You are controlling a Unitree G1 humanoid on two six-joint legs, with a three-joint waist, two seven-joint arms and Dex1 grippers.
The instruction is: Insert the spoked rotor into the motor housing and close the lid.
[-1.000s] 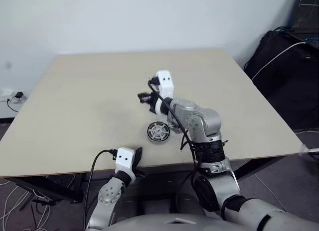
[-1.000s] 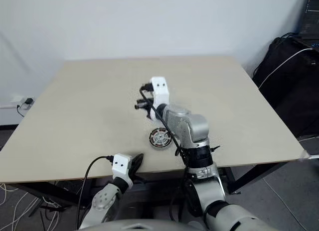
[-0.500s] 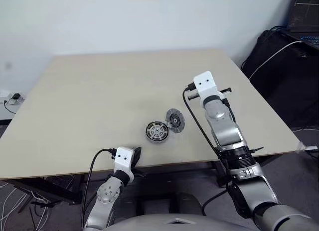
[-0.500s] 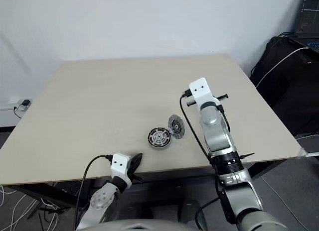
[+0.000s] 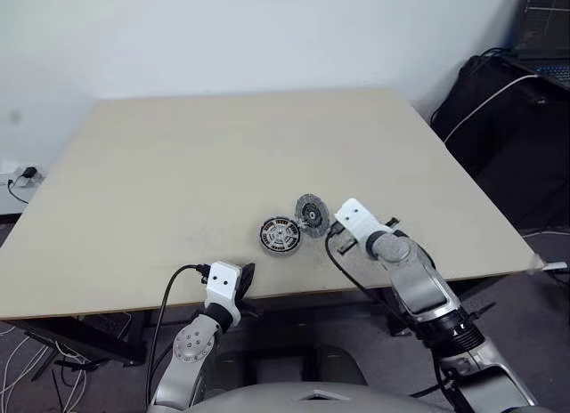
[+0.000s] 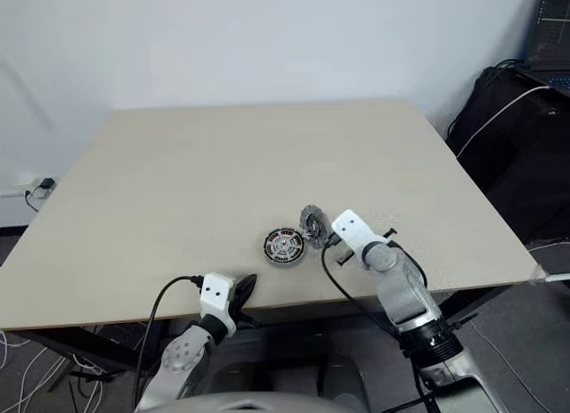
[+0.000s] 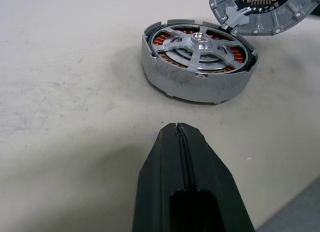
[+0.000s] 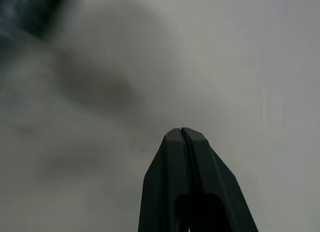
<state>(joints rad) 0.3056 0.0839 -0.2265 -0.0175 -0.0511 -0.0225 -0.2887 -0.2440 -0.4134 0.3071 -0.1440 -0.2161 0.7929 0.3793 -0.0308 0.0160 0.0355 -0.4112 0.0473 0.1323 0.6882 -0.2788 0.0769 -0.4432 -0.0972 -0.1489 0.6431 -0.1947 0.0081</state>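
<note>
The motor housing (image 7: 190, 84) sits on the table near the front edge, also seen in the head view (image 5: 280, 236). The silver spoked rotor (image 7: 197, 44) lies inside it, copper windings showing between the spokes. The lid (image 7: 260, 12) leans tilted against the housing's right side, dark inner ring facing out, as the head view (image 5: 311, 214) also shows. My left gripper (image 7: 177, 127) is shut and empty, low at the table's front edge, short of the housing. My right gripper (image 8: 181, 129) is shut with nothing in it; its white wrist block (image 5: 351, 217) is just right of the lid.
The beige table (image 5: 178, 155) stretches wide to the left and behind the parts. A black bag (image 5: 508, 110) with a white cable stands off the table's right side. A socket sits on the wall and cables lie on the floor at the left.
My right arm has swung from above the parts to the right and down, ending low beside the lid. The lid now shows leaning on the housing. The left arm has stayed still.
</note>
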